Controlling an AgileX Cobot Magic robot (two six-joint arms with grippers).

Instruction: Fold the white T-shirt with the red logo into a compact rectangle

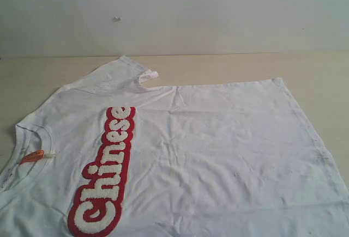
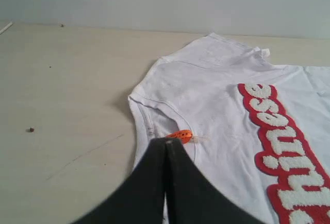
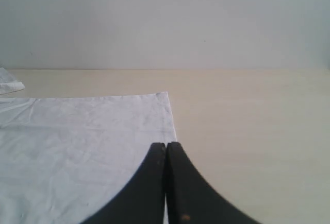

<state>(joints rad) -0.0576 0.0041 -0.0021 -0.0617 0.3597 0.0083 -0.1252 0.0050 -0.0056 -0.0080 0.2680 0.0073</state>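
Observation:
The white T-shirt (image 1: 218,150) lies spread flat on the table, neck toward the left, hem toward the right. Its red logo (image 1: 106,171) reads "Chinese" in fuzzy white letters and runs along the chest. An orange tag (image 1: 31,157) sits inside the collar. Neither gripper shows in the exterior view. My left gripper (image 2: 166,142) is shut with nothing in it, hovering short of the collar and the orange tag (image 2: 180,135). My right gripper (image 3: 165,145) is shut and empty, over the hem edge of the T-shirt (image 3: 77,136).
The shirt rests on a pale wooden table (image 1: 229,68) backed by a plain wall (image 1: 218,8). One sleeve (image 1: 128,68) reaches toward the far edge. Bare tabletop (image 2: 62,90) lies beyond the collar, and more (image 3: 247,131) lies beyond the hem.

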